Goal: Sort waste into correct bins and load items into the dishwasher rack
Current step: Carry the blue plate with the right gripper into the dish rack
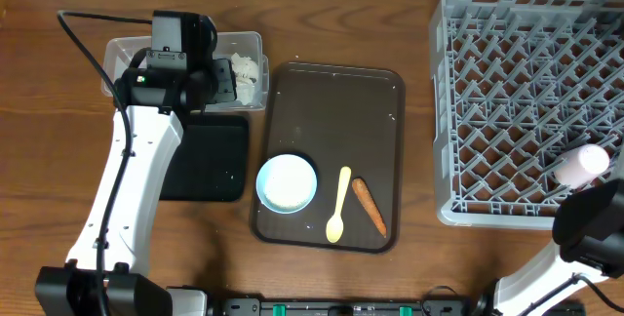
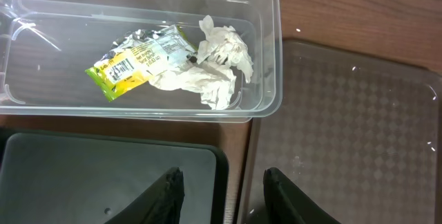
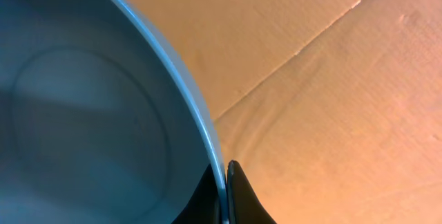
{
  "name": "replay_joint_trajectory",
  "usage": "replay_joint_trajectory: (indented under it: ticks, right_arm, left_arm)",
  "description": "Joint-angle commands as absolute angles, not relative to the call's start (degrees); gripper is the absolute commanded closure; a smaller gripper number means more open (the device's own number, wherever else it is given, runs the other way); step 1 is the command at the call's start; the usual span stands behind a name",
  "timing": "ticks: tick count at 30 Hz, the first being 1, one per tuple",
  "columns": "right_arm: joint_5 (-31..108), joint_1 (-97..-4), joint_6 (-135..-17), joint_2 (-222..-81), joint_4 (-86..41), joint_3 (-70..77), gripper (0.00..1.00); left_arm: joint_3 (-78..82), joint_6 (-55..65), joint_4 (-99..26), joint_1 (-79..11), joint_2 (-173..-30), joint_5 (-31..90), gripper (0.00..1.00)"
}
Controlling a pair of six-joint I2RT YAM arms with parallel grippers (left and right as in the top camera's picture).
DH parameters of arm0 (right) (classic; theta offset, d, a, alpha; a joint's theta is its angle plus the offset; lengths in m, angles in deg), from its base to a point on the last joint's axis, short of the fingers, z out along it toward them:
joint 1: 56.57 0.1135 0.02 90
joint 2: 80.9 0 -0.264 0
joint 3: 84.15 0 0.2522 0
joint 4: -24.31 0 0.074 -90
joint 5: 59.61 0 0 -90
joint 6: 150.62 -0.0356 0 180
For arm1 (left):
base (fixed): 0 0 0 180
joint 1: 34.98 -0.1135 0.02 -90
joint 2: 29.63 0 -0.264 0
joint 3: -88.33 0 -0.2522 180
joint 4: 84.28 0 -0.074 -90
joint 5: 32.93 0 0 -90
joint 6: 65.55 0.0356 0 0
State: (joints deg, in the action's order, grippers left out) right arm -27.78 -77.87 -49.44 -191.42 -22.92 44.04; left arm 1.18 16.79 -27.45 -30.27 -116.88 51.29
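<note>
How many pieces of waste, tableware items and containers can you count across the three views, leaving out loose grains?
Waste: 3 (tissue clump, wrapper, carrot)
Tableware: 4 (bowl, spoon, pink-white cup, blue dish)
Containers: 4 (clear tub, black tray, brown tray, rack)
Total: 11

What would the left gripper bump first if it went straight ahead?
Probably the clear tub, or the tissue in it. Depth is hard to judge.

Even soft light — glints on clear tub [image 2: 271, 44]; right wrist view orange-tinted.
</note>
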Motion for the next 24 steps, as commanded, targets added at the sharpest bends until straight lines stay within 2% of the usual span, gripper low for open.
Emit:
replay_joint_trajectory:
  ticks: [1,6,17,24]
  right_arm:
    - [-29.2,-79.5,-46.7,-194.9,-22.0,44.2,0.99]
    - [-29.4,-80.6,-43.2,-199.1,-19.8,44.2,0.99]
    - [-27.7,-79.2,-26.1,-206.0,-11.9,44.2,0.99]
    - [-25.3,-77.0,-24.8,-206.9,-12.5,44.2,0.99]
  left_arm:
    - [1.4,16.9,-27.4,-30.5,-116.9,51.8,0.59]
    - [1.4,16.7,-27.3,-30.5,-116.9,51.8,0.60]
    - [1.4,16.7,-27.3,-30.5,-116.9,51.8,0.59]
    - [1.4,16.7,-27.3,-30.5,-116.9,51.8,0.59]
